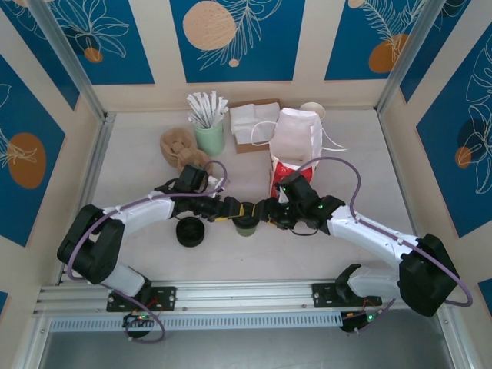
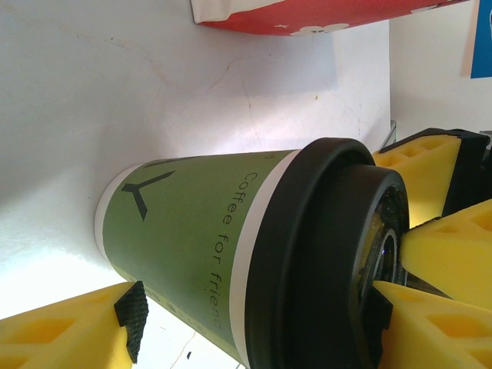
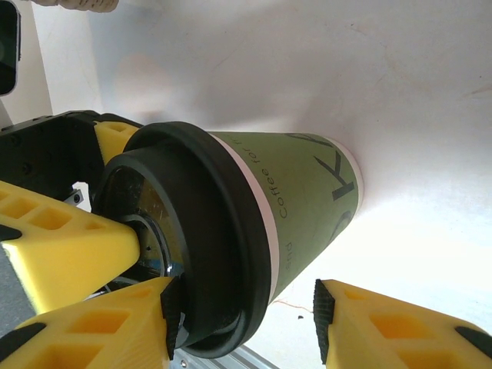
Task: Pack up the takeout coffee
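The takeout coffee (image 1: 246,224) stands upright on the tabletop (image 1: 131,177), near the front between the two arms and well short of the red-and-white bag (image 1: 296,142) behind it. The left gripper (image 2: 257,323) and the right gripper (image 3: 244,311) both crowd it from opposite sides. Each has its fingers spread, one by the black lid and one low by the green wall, and I cannot tell whether any pad actually touches. The main danger is probably a tip-over: the cup is tall and narrow, so a sideways shove near the lid from either arm could topple it. The grippers sit so close that they might also collide over the lid. A pinch on the lid rim alone could pop it loose and spill. A hard squeeze on the paper wall might buckle it. The black stack of lids (image 1: 190,231) just beside it could get knocked.
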Controlling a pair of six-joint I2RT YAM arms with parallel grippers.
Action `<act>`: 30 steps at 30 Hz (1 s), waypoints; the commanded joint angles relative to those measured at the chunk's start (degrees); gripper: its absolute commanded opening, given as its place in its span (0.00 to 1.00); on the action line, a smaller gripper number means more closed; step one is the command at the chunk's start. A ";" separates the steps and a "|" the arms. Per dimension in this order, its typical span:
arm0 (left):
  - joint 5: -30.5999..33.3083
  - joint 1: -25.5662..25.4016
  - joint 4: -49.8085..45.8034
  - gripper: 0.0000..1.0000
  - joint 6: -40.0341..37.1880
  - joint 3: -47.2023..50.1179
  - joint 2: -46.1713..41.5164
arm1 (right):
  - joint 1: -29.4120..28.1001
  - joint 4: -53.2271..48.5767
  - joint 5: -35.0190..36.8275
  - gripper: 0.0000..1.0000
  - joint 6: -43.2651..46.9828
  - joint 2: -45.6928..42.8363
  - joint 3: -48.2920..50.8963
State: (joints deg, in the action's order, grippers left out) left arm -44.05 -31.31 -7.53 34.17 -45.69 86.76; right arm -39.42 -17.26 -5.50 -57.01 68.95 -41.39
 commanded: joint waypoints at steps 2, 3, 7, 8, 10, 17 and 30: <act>2.24 -0.99 -2.65 0.74 -0.38 1.13 1.91 | -0.33 -3.22 2.07 0.51 -0.61 0.24 2.11; 2.22 -1.00 -2.50 0.74 -0.41 1.26 2.00 | -0.39 -3.22 2.22 0.51 -0.66 0.22 2.25; 2.22 -0.97 -1.92 0.73 -0.34 1.89 2.40 | -0.26 -3.66 3.16 0.50 -1.60 0.22 3.11; 2.22 -1.02 -1.62 0.73 -0.38 2.16 2.55 | -0.14 -3.75 3.34 0.50 -1.93 0.22 3.37; 2.21 -1.02 -1.14 0.73 -0.32 2.68 2.95 | -0.07 -3.66 3.38 0.50 -2.46 0.31 3.77; 1.71 -0.98 1.46 0.73 0.45 4.29 4.16 | -0.11 -4.44 3.74 0.48 -2.38 1.01 3.62; 1.43 -1.10 -2.33 0.73 -0.24 -1.15 0.54 | -1.08 -6.17 3.13 0.48 -1.13 1.10 -1.47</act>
State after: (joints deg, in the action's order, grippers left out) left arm -45.45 -31.57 -4.78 35.00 -45.19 87.83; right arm -40.14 -18.17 -4.21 -58.33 68.97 -41.85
